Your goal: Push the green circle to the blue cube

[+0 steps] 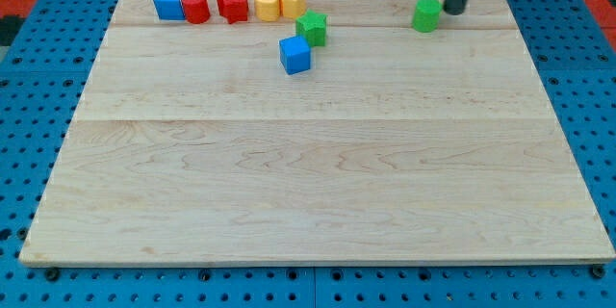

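In the lower frame, nearest the camera, the wooden table lies bare; farther up, left of centre, sits the blue cube, with a green star-shaped block touching its upper right corner. Along the upper left edge runs a row: blue triangular block, red cylinder, red star-shaped block, yellow rounded block, yellow hexagonal block. At upper right, well apart from the cube, stands the green circle, my tip just beside its right; jaws: none fitted, a plain rod.
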Controlling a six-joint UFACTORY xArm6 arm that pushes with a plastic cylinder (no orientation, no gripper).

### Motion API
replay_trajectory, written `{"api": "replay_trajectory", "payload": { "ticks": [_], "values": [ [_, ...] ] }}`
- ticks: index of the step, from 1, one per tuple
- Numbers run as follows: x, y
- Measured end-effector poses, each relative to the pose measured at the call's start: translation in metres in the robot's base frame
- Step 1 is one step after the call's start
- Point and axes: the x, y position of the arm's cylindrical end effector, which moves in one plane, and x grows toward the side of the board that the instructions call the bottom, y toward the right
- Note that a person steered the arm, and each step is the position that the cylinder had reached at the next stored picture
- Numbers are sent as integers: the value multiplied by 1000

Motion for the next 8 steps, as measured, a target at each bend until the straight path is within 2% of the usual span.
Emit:
{"api": "replay_trajectory", "payload": {
  "ticks": [1,2,3,4,5,6,7,8],
  "values": [
    [10,-52],
    [-10,-45],
    [-5,-63],
    [45,-86],
    [54,-103],
    [29,-100],
    [26,-122],
    [65,-149]
  ]
}}
